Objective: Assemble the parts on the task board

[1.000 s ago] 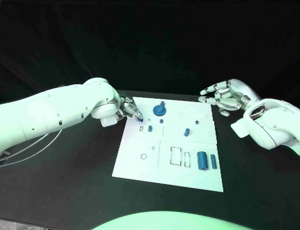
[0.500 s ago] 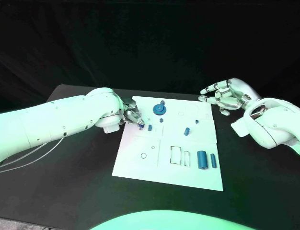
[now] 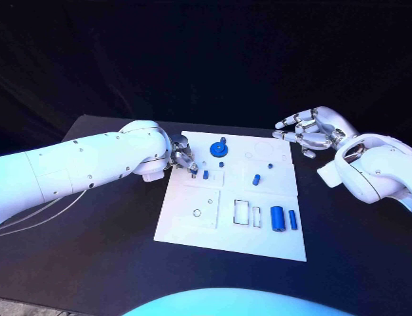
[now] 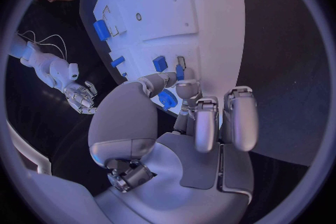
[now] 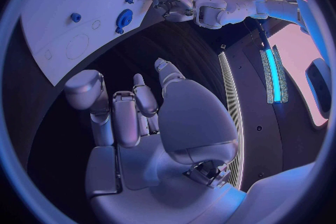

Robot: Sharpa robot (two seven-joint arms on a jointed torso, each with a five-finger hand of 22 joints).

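The white task board [image 3: 195,227] lies mid-table. On it are a blue gear [image 3: 218,151], a small blue block [image 3: 205,174], short pegs [image 3: 257,179] and two blue cylinders [image 3: 277,218] near its right edge. My left hand [image 3: 182,160] reaches over the board's far left edge. Its thumb and one fingertip [image 4: 187,87] sit right at the small block [image 4: 180,71], which is held upright at its slot; the other fingers stay straight. The gear [image 4: 167,99] stands clear of those fingers. My right hand [image 3: 306,131] hovers off the board's far right corner, fingers loosely curled and holding nothing [image 5: 140,117].
The black table [image 3: 92,243] surrounds the board, with bare room on both sides and in front. Outlined slots [image 3: 241,212] and round holes [image 3: 197,214] mark the board's near half. White cables [image 3: 35,214] trail beneath my left arm.
My left hand has shifted slightly at the board's edge, bringing the small blue block to its slot. The right hand and the other parts have stayed in place.
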